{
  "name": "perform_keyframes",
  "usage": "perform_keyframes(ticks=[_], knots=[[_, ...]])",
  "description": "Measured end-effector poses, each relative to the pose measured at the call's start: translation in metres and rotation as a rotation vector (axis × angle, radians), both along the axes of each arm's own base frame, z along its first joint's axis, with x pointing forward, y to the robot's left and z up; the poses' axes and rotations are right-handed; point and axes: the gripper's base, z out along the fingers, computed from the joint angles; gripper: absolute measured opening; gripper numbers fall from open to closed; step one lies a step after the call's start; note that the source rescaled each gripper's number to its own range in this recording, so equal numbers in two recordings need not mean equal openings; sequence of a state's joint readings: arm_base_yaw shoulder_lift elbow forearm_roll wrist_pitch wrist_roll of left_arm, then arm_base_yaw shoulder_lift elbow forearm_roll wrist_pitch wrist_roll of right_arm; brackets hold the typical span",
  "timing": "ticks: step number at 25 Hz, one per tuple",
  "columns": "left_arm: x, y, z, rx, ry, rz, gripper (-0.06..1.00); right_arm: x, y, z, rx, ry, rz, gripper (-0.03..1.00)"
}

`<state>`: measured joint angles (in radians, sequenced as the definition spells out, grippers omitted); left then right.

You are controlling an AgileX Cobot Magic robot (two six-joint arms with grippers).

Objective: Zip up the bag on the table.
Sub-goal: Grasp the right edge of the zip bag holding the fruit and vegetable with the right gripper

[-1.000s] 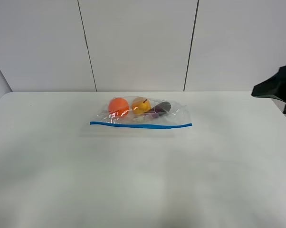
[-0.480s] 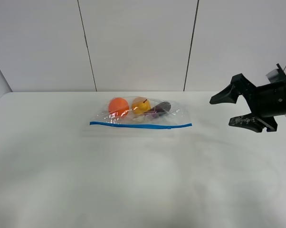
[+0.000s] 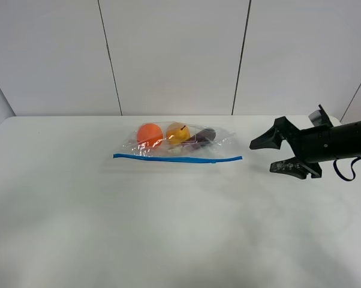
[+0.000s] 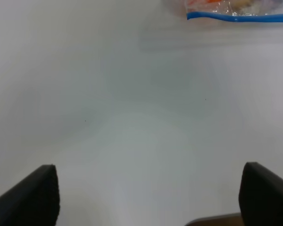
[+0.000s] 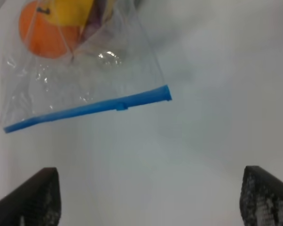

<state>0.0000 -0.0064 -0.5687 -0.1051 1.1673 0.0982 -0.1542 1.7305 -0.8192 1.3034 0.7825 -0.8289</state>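
The bag [image 3: 186, 147], a clear crinkly plastic zip pouch, lies on your large white matte table [image 3: 168, 228], toward the far middle. Your black right gripper [image 3: 262, 157] is just right of the bag's right end, apart from it, jaws spread and empty. Your left gripper [image 4: 148, 197] is spread wide over bare table, well apart from the bag. The blue zip strip [image 3: 177, 158] runs along the bag's near edge. Inside you see an orange ball [image 3: 149, 133], a yellow fruit [image 3: 178, 132] and a dark purple piece [image 3: 204, 135]

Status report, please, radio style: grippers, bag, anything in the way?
Left gripper open over bare table. Right gripper open, right of bag, not touching. Blue zip strip on near edge. Nothing between gripper and bag.
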Motion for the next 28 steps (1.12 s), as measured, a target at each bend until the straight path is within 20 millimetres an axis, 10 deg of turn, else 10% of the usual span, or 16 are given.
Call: perform_keyframes(ticks=[22,28], knots=[[0.0,0.0,0.0,0.0,0.0,0.0,1.0,0.044,0.005,-0.05,0.163,-0.127,0.047,0.82],[0.0,0.0,0.0,0.0,0.0,0.0,1.0,0.052,0.035,-0.06,0.18,-0.125,0.121,0.82]])
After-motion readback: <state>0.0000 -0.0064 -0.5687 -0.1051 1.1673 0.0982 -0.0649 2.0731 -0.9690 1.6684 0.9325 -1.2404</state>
